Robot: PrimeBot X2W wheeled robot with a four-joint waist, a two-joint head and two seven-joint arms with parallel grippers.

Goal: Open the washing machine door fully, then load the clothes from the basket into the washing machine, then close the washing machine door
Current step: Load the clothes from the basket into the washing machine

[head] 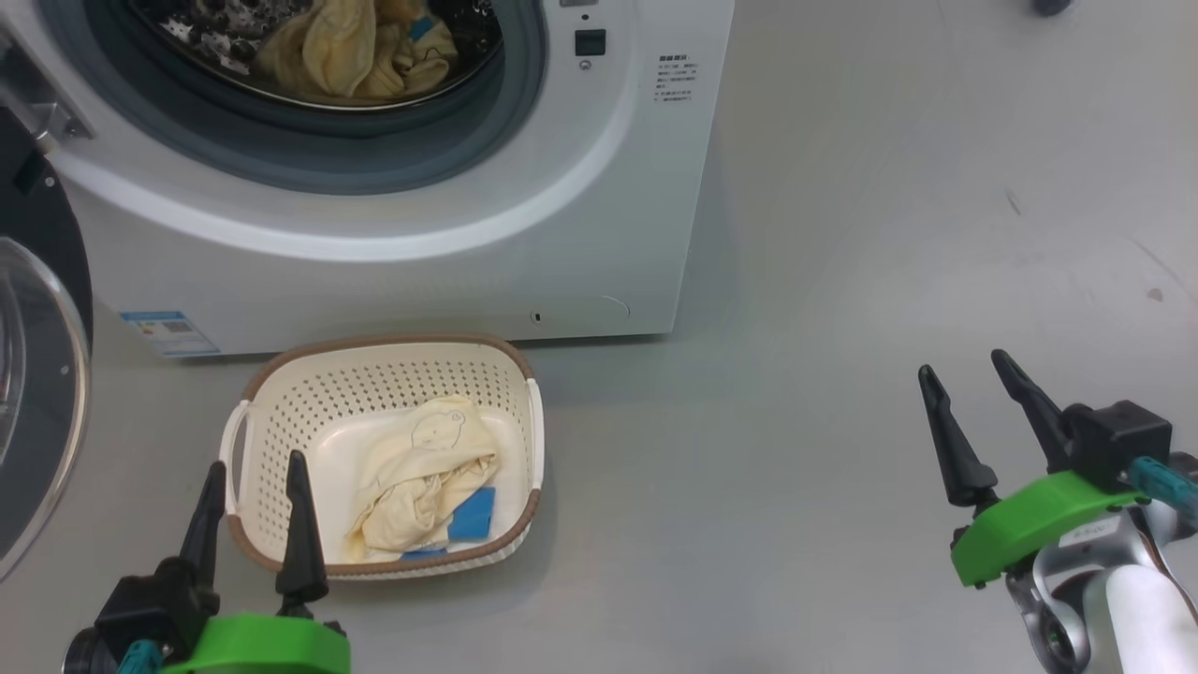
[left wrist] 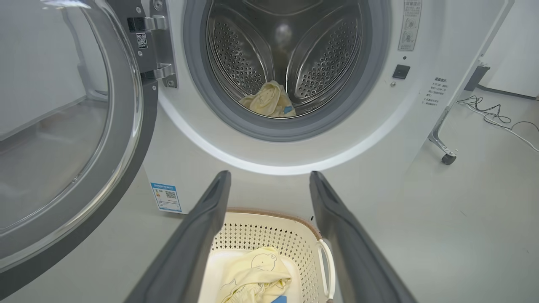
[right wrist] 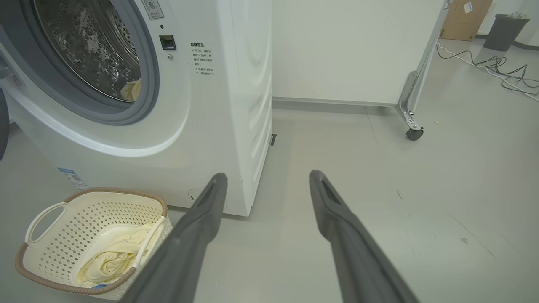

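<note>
Two lots of clothes (head: pixel 421 487): one bunched in the basket (head: pixel 374 343) on the floor (head: pixel 749 468) just before the washing machine (head: pixel 562 206), one in its drum (left wrist: pixel 320 63). At left the washing machine door (head: pixel 37 374) stands open. Over the basket's near rim hangs the left gripper (head: pixel 257 465), with the right gripper (head: pixel 964 365) well apart to the right; both jaws spread, empty. Cloth looks soft, light, floppy: pinch the raised cream fold.

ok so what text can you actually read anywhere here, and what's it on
"温馨提示:" (likely): heading of the notice on the washing machine front; the lines under it are too small.
Blue energy sticker, lower front: QR code, print too small.
QR label by the hinge: unreadable.
Strip label, upper right of the front: blurred.
No brand or number is legible.
</note>
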